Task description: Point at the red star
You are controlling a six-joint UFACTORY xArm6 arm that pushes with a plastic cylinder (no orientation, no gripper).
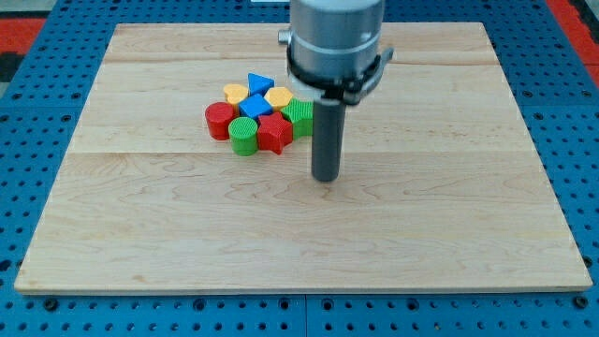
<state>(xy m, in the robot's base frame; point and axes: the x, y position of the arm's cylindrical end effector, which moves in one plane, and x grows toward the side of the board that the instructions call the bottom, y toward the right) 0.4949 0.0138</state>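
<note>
My tip (325, 178) rests on the wooden board (449, 215), grasping nothing, near the red star (274, 133) toward the view's lower right. Nothing lies between them. Green cylinder (244, 137) and green block (299, 116) flank the star.

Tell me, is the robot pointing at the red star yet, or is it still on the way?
Nearly there. Done: my tip is down on the wooden board, close to the cluster of blocks. In hand: it sits to the view's right of the red star and slightly lower, with bare wood between them. Left: close that small gap toward the view's left, without bumping the green block beside the star.
</note>
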